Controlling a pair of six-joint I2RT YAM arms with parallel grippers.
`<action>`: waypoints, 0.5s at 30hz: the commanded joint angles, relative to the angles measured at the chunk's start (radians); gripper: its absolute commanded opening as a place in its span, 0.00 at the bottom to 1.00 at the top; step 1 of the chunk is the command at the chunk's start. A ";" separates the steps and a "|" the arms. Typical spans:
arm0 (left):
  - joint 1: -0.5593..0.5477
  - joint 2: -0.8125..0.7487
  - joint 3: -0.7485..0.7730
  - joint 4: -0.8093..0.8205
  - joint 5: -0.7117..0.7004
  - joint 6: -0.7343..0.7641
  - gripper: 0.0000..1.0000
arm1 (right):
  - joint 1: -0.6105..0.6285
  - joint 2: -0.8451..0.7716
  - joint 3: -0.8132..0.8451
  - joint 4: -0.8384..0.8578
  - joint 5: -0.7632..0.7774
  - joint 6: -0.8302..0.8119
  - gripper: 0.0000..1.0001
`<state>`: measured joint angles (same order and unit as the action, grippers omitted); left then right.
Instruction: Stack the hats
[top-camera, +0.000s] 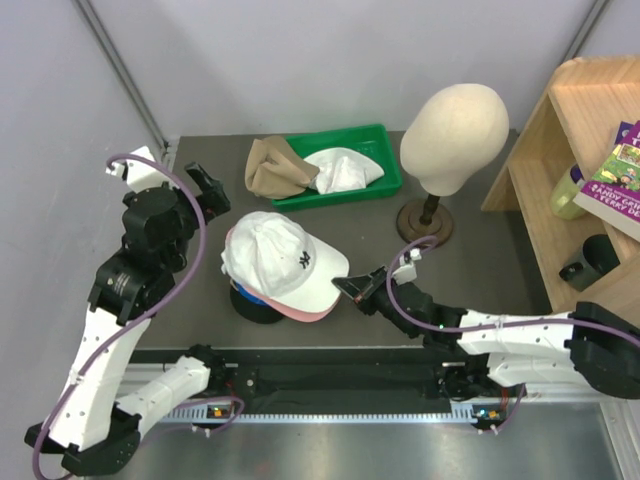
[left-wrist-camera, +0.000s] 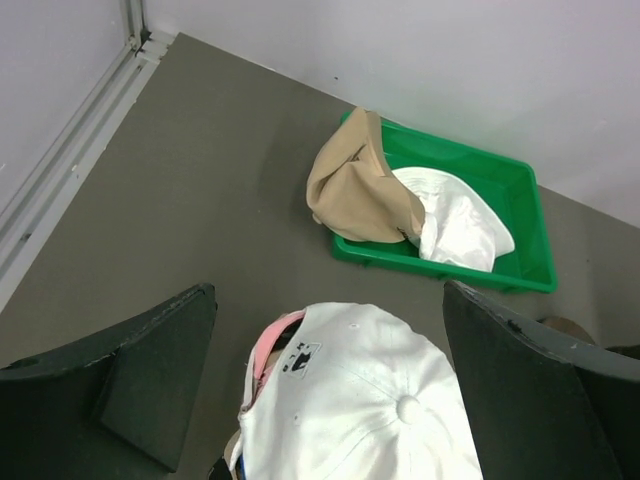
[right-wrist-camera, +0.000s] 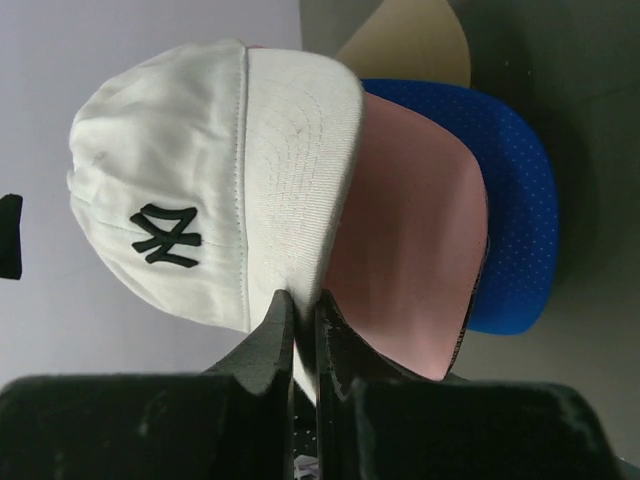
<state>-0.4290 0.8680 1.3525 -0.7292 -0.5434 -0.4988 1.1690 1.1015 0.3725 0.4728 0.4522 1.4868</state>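
A stack of hats stands left of centre. On top is a white cap with a dark logo (top-camera: 275, 255) (left-wrist-camera: 370, 410) (right-wrist-camera: 190, 170). Under it lie a pink cap (top-camera: 300, 312) (right-wrist-camera: 410, 250), a blue cap (right-wrist-camera: 515, 200) and a black one (top-camera: 262, 310). A tan brim (right-wrist-camera: 410, 45) shows behind the blue one. My right gripper (top-camera: 350, 288) (right-wrist-camera: 305, 305) is shut on the white cap's brim edge. My left gripper (top-camera: 208, 200) (left-wrist-camera: 328, 300) hangs open above the back of the stack, touching nothing. A khaki cap (top-camera: 275, 168) (left-wrist-camera: 355, 190) and another white cap (top-camera: 345, 168) (left-wrist-camera: 455, 215) lie in the green tray (top-camera: 385, 185) (left-wrist-camera: 530, 200).
A cream foam mannequin head (top-camera: 455, 125) on a round wooden stand (top-camera: 425, 222) is right of the tray. A wooden shelf (top-camera: 560, 150) with books (top-camera: 620, 170) fills the right edge. Grey walls close the back and left sides.
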 joint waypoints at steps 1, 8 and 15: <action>0.001 -0.001 -0.049 0.053 0.016 -0.009 0.99 | 0.004 0.098 -0.030 -0.215 0.017 -0.054 0.00; 0.001 0.035 -0.119 0.070 0.086 -0.026 0.99 | 0.004 0.251 0.110 -0.331 -0.036 -0.109 0.00; 0.013 0.109 -0.070 0.083 0.102 0.002 0.99 | 0.004 0.152 0.117 -0.330 0.025 -0.190 0.13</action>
<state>-0.4252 0.9573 1.2350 -0.7059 -0.4599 -0.5133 1.1690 1.2766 0.5198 0.4240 0.4465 1.4498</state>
